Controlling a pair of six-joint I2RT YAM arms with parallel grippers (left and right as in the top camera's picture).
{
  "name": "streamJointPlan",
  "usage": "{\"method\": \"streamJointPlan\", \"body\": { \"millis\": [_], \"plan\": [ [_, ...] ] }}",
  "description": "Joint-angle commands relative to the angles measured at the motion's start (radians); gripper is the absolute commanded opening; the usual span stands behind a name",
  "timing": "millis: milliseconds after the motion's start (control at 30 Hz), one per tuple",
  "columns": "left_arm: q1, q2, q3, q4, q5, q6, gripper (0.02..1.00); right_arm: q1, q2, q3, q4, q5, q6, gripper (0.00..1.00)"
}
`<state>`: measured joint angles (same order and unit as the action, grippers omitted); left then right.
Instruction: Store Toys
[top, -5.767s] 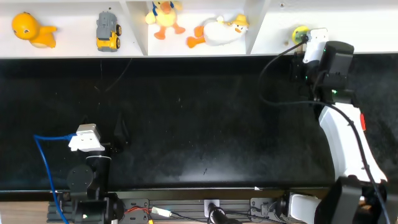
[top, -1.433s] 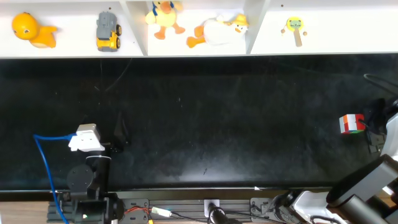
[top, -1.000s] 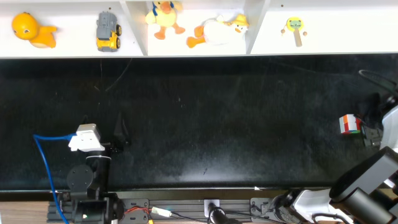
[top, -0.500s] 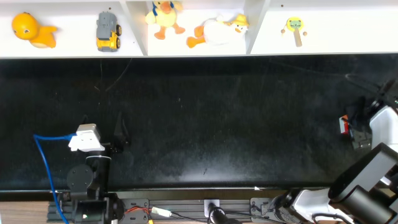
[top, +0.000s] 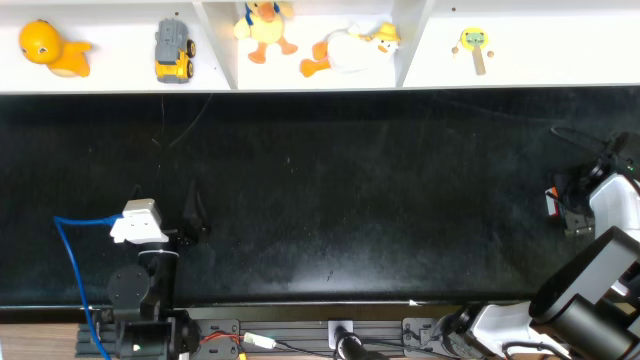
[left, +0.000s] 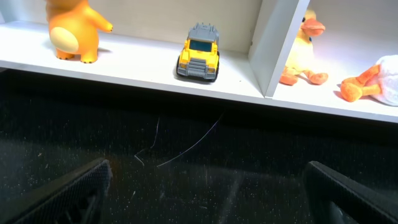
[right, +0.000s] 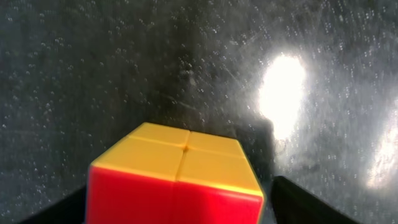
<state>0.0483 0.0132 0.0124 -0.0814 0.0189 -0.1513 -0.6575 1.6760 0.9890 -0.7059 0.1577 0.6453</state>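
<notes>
A cube (right: 180, 158) with a yellow top and a red side lies on the black table at the far right. My right gripper (right: 180, 208) is low over it, open, one finger on each side. From above, just a sliver of the cube (top: 550, 204) shows beside the right gripper (top: 566, 206). On the white shelf stand an orange duck (top: 50, 47), a yellow truck (top: 173, 50), a duck plush (top: 265, 28), a white goose plush (top: 350, 50) and a yellow rattle (top: 472, 44). My left gripper (top: 195, 215) sits open at the near left, facing the truck (left: 199, 53).
White dividers (top: 220, 40) split the shelf (top: 120, 80) into compartments along the table's far edge. A blue cable (top: 75, 250) loops beside the left arm's base. The black table (top: 350, 190) stretches between the arms.
The right arm left the rattle on the shelf and went to the far right. There its gripper slid over the cube, now covering most of it. The left arm kept still.
</notes>
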Motion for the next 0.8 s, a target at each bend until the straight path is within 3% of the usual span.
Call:
{"method": "streamJointPlan", "body": {
  "millis": [33, 167, 400, 567, 800],
  "plan": [
    [0.009, -0.011, -0.005, 0.001, 0.009, -0.007, 0.996, 0.005, 0.005, -0.006, 0.010, 0.020, 0.002, 0.698],
    [0.010, -0.011, -0.005, 0.001, 0.009, -0.007, 0.998, 0.005, 0.005, -0.006, 0.014, 0.024, 0.002, 0.623],
    [0.010, -0.011, -0.005, 0.001, 0.009, -0.007, 0.998, 0.005, 0.005, -0.005, 0.012, 0.027, 0.002, 0.581],
    [0.010, -0.011, -0.005, 0.001, 0.009, -0.007, 0.998, 0.002, 0.005, -0.005, -0.028, 0.027, -0.003, 0.349],
    [0.009, -0.011, -0.005, 0.001, 0.010, -0.007, 0.998, 0.003, 0.005, 0.010, -0.051, 0.019, -0.050, 0.294]
  ]
}}
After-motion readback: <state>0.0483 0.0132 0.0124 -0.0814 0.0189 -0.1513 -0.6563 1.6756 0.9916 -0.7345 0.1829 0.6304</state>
